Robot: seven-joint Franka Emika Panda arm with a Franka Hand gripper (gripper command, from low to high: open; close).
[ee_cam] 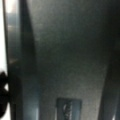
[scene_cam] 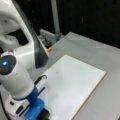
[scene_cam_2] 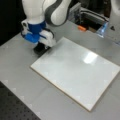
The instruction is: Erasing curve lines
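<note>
White rectangular board lies flat on the grey table in both front views. The blue-and-white gripper is raised at the board's far-left corner. No curve lines show on it. Jaws' state: cannot tell.

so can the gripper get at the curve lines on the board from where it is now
No, no curve lines show on the board. The gripper is raised at the white board's corner. A faint mark, likely only a smudge, lies on the open board surface nearby, and nothing stands between them.
</note>
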